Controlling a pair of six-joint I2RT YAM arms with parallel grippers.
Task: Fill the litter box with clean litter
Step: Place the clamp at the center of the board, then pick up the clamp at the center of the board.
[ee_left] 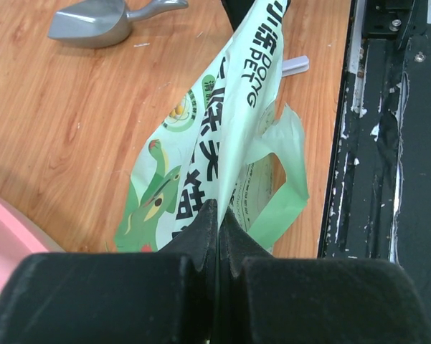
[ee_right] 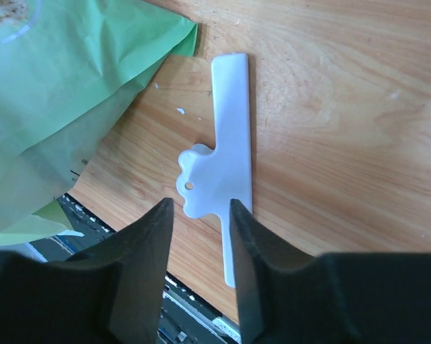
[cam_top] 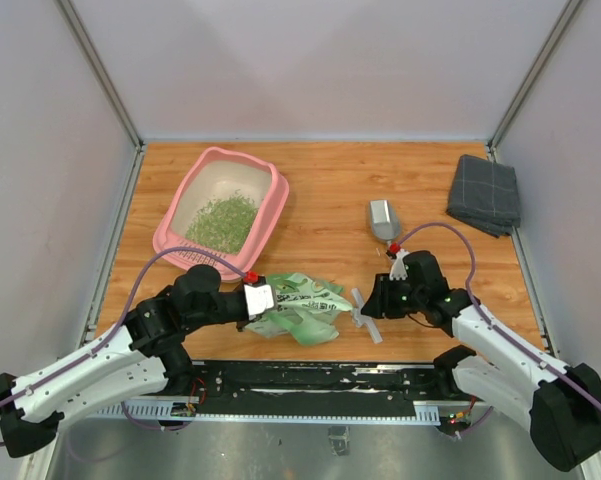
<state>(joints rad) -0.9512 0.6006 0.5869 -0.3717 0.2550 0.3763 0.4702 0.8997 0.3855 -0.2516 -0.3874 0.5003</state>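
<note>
The pink litter box (cam_top: 270, 205) sits at the back left of the table, and its corner (ee_left: 7, 244) shows in the left wrist view. Clean litter (cam_top: 223, 222), green granules, lies in a loose heap inside it. My left gripper (cam_top: 263, 298) (ee_left: 219, 211) is shut on the edge of the light green printed bag (cam_top: 302, 305) (ee_left: 222, 129), which lies crumpled near the front edge. My right gripper (cam_top: 365, 305) (ee_right: 199, 204) stands open just above a white plastic bag clip (ee_right: 226, 143) (cam_top: 366, 316) lying flat on the wood, with nothing gripped.
A grey metal scoop (cam_top: 383, 218) (ee_left: 93, 21) lies on the table behind the right gripper. A folded grey cloth (cam_top: 485, 193) rests at the back right. The bag's edge (ee_right: 57, 93) lies left of the clip. The black front rail (ee_left: 387, 143) borders the table.
</note>
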